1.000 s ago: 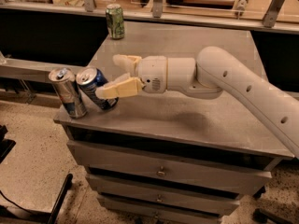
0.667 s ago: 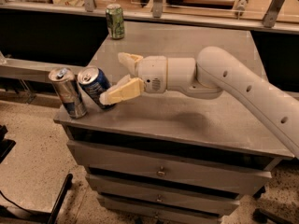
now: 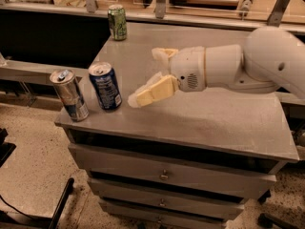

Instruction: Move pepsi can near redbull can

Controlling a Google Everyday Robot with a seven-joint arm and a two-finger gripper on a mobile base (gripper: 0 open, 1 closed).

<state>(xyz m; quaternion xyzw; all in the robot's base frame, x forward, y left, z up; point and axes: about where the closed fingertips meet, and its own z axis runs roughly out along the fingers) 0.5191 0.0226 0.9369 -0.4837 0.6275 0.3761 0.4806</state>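
Grey cabinet top (image 3: 214, 123) | pepsi can (image 3: 106, 86) upright, just beside redbull can (image 3: 70, 95) | gripper (image 3: 147, 76) near pepsi can, not touching, fingers spread, holding nothing.

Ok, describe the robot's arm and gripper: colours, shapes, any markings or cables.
The arm is smooth, white, built of rounded segments, with a dotted grille on the wrist. The gripper, over the cabinet top beside the pepsi can, has two blocky cream-yellow fingers. No cables show.

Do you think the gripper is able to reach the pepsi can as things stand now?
Probably yes. The gripper is open and sits just beside the pepsi can, with only bare cabinet top between them. The redbull can stands on the can's other side, out of the way.
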